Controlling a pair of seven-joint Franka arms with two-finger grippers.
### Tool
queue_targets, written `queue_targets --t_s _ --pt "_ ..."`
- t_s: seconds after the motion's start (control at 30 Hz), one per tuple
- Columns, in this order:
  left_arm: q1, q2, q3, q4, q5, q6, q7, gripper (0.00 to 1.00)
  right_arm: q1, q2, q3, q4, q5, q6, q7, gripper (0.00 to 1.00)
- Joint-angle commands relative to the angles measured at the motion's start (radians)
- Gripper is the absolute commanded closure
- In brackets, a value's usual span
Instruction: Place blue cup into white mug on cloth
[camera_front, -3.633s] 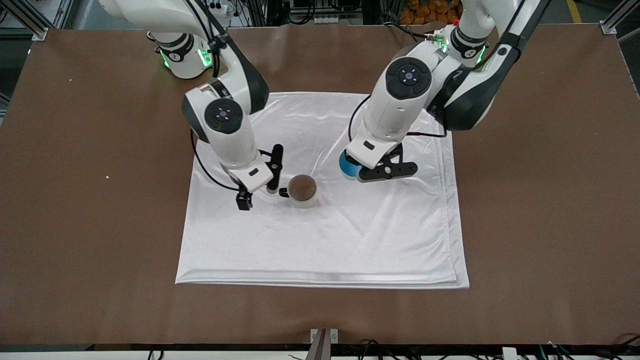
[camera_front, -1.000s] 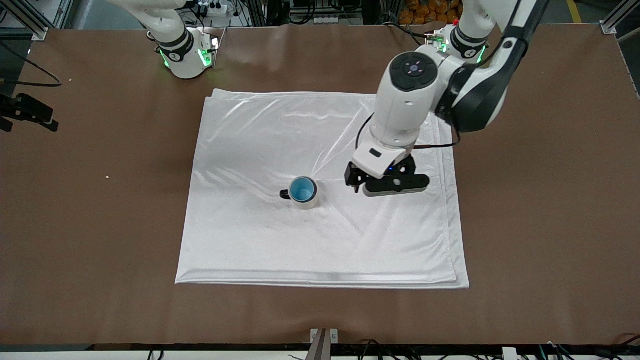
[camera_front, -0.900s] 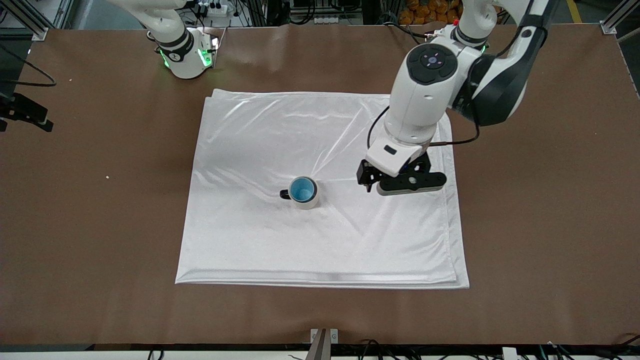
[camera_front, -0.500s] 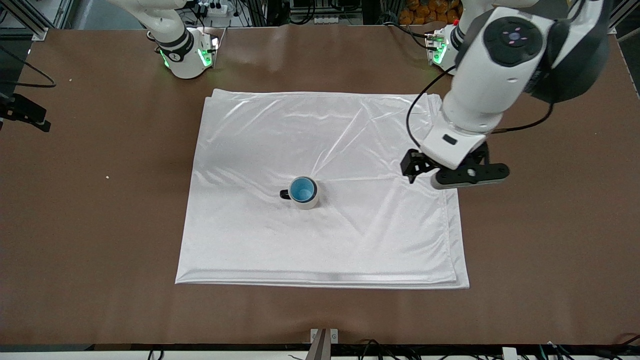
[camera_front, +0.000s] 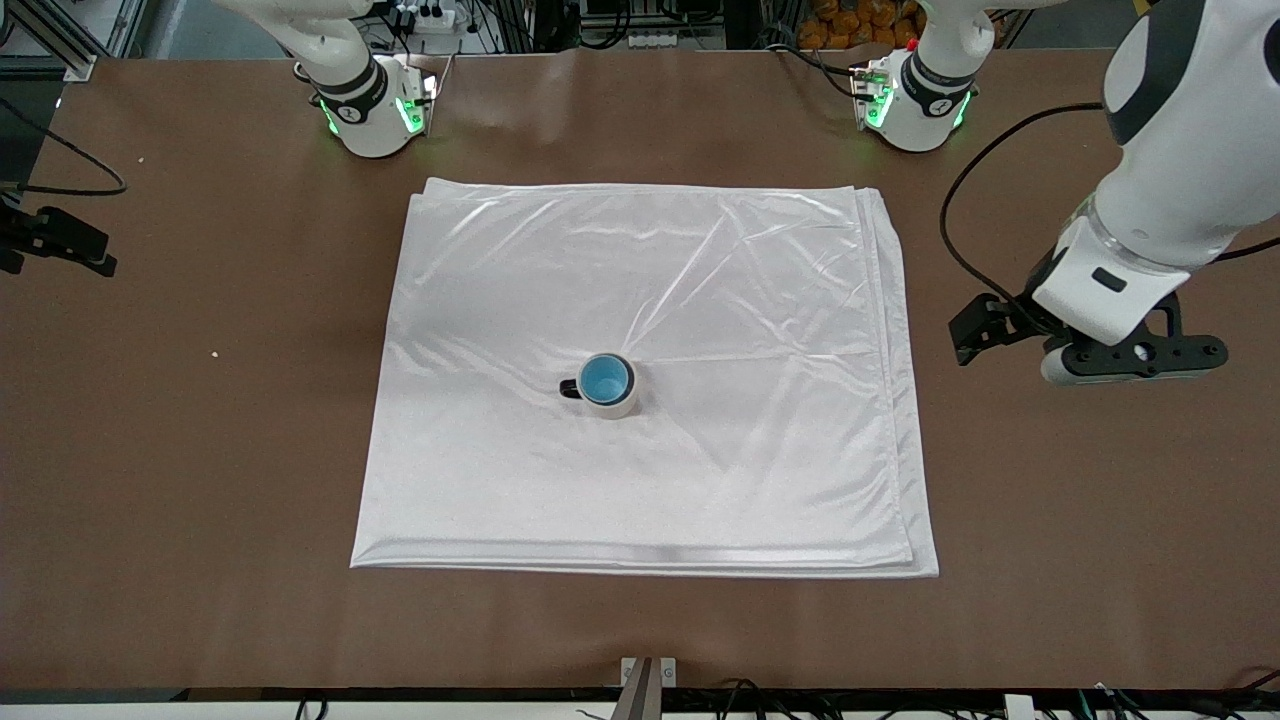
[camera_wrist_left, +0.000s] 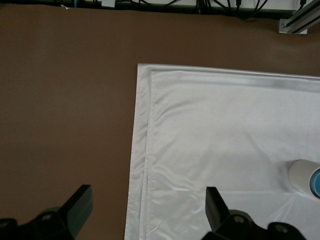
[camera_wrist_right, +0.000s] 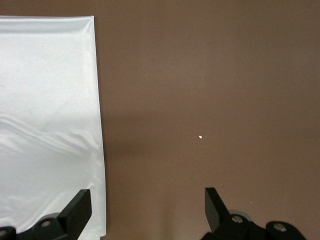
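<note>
The blue cup (camera_front: 604, 379) stands upright inside the white mug (camera_front: 618, 403), whose black handle points toward the right arm's end. The mug rests near the middle of the white cloth (camera_front: 700, 480). My left gripper (camera_front: 968, 335) hangs open and empty over the bare table just off the cloth's edge at the left arm's end. In the left wrist view the left gripper (camera_wrist_left: 148, 195) frames that cloth (camera_wrist_left: 225, 125) edge, with the mug (camera_wrist_left: 301, 174) at the picture's border. My right gripper (camera_wrist_right: 146, 197) is open and empty over bare table beside the cloth (camera_wrist_right: 45, 100).
Brown table (camera_front: 1100, 520) surrounds the cloth on all sides. A small white speck (camera_front: 213, 353) lies on it toward the right arm's end, the same speck (camera_wrist_right: 200, 136) showing in the right wrist view. The arm bases (camera_front: 370, 110) (camera_front: 915, 100) stand farthest from the front camera.
The cup, earlier in the left gripper, now sits in the mug. Over the last second the left gripper swung off the cloth toward the left arm's end. The right arm stayed withdrawn.
</note>
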Motion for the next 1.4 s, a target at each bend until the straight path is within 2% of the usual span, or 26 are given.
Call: queue_targets --t_s 0.0,0.27,0.93,1.13,1.37 --pt "0.034 -0.046 -0.008 -0.030 -0.023 -0.031 0.046 0.00 0.005 0.000 0.003 0.010 -0.003 -0.006 0.053 0.00" --pt "0.052 -0.067 -0.002 -0.030 -0.022 -0.046 0.122 0.00 0.016 -0.006 0.004 0.009 -0.004 -0.006 0.072 0.00" --pt "0.045 -0.101 0.116 -0.044 -0.023 -0.084 0.200 0.00 0.030 -0.020 0.007 -0.007 -0.003 -0.002 0.076 0.00" --pt "0.043 -0.103 0.135 -0.044 -0.023 -0.090 0.207 0.00 0.025 -0.020 0.004 -0.008 0.034 0.000 0.075 0.00" --pt "0.045 -0.101 0.139 -0.044 -0.023 -0.090 0.208 0.00 0.025 -0.020 0.003 -0.008 0.036 -0.002 0.075 0.00"
